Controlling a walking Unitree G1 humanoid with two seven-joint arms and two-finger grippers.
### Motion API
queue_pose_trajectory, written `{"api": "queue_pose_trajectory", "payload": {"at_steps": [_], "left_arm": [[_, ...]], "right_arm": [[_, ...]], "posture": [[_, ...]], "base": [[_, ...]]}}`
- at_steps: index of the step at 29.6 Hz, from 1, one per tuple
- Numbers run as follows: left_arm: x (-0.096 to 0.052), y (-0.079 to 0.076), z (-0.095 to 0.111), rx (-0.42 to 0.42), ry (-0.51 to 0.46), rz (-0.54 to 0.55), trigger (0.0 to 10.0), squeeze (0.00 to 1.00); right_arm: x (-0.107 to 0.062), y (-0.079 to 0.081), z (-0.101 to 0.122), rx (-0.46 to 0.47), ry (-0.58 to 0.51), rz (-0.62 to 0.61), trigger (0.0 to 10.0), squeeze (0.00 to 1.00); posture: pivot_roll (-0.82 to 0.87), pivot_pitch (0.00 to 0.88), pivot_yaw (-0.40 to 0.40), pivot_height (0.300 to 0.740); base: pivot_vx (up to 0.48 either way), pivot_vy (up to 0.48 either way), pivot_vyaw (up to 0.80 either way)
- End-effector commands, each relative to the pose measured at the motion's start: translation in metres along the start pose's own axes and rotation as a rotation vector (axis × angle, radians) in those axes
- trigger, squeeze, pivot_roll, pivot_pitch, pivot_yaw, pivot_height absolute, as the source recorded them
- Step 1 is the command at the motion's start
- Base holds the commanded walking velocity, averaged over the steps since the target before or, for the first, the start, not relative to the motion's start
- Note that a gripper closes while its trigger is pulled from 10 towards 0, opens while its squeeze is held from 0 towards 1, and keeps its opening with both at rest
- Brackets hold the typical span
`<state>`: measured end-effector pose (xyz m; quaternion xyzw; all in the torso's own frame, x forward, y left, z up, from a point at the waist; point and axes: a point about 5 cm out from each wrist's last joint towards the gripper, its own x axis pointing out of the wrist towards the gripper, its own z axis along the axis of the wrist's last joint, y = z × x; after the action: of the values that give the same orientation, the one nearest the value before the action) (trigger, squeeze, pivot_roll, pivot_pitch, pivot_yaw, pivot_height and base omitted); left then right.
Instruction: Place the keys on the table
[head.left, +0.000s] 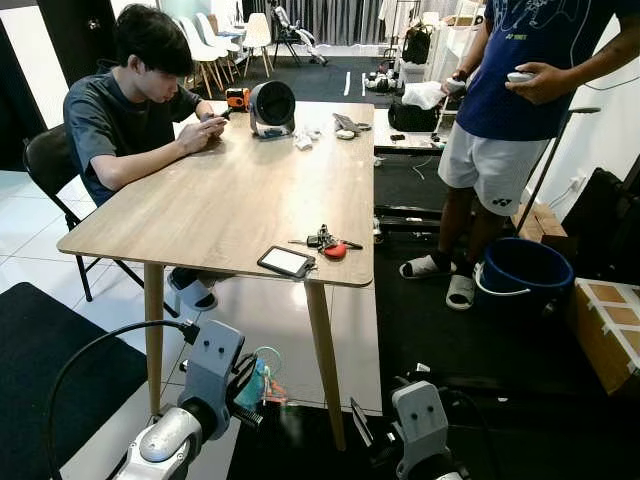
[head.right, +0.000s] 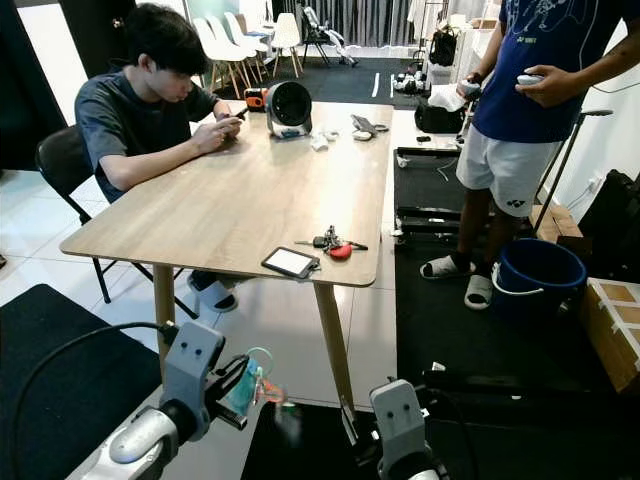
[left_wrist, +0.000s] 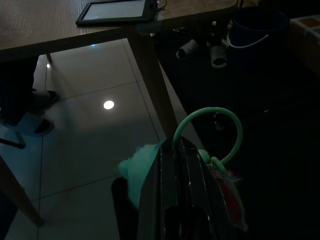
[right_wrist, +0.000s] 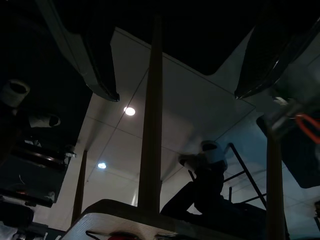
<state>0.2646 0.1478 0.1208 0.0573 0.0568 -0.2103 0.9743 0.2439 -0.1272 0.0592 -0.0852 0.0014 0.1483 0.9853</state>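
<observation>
The left gripper (head.left: 262, 385) hangs below the near edge of the wooden bench (head.left: 230, 200), at about 6 o'clock from the tablet (head.left: 286, 261), its fingers (left_wrist: 175, 185) pressed together on a teal-looped bunch of keys (left_wrist: 220, 165). The bunch's long axis runs across the fingers, its loop pointing out past their tips. The right gripper (right_wrist: 175, 65) is low at 5 o'clock, fingers spread. Another set of keys with a red tag (head.left: 328, 243) lies on the bench just beside the tablet.

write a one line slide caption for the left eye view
Left gripper holds green-looped keys below the wooden table.
</observation>
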Motion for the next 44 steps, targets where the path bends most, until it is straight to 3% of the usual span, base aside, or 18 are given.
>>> {"api": "queue_pose_trajectory", "payload": {"at_steps": [1, 10, 17, 26, 35, 44], "left_arm": [[-0.001, 0.0, 0.005, -0.015, -0.024, -0.007, 10.0, 0.0], [-0.004, 0.002, 0.001, 0.002, -0.011, -0.014, 10.0, 0.0], [-0.012, 0.01, -0.016, 0.01, 0.038, 0.05, 10.0, 0.0], [-0.019, 0.009, -0.02, 0.004, 0.048, 0.068, 10.0, 0.0], [-0.014, 0.009, -0.015, 0.004, 0.026, 0.069, 10.0, 0.0], [0.002, 0.0, -0.005, 0.006, -0.002, -0.006, 10.0, 0.0]], "right_arm": [[0.0, 0.003, 0.0, 0.001, -0.009, 0.009, 10.0, 0.0], [0.003, 0.004, 0.002, -0.025, -0.023, 0.019, 10.0, 0.0], [0.015, -0.006, 0.021, -0.043, -0.089, 0.015, 10.0, 0.0], [0.021, -0.012, 0.022, -0.062, -0.093, 0.018, 10.0, 0.0], [0.022, -0.011, 0.024, -0.057, -0.095, 0.01, 10.0, 0.0], [0.016, -0.027, 0.021, -0.073, -0.083, -0.069, 10.0, 0.0]], "posture": [[0.06, 0.097, 0.026, 0.74], [0.06, 0.092, 0.029, 0.74], [0.06, 0.089, 0.0, 0.74], [0.08, 0.095, -0.009, 0.74], [0.07, 0.098, 0.0, 0.74], [0.03, 0.109, 0.051, 0.74]], "base": [[0.0, 0.0, 0.0], [0.0, 0.0, 0.0], [0.0, 0.0, 0.0], [0.0, 0.0, 0.0], [0.0, 0.0, 0.0], [0.0, 0.0, 0.0]]}}
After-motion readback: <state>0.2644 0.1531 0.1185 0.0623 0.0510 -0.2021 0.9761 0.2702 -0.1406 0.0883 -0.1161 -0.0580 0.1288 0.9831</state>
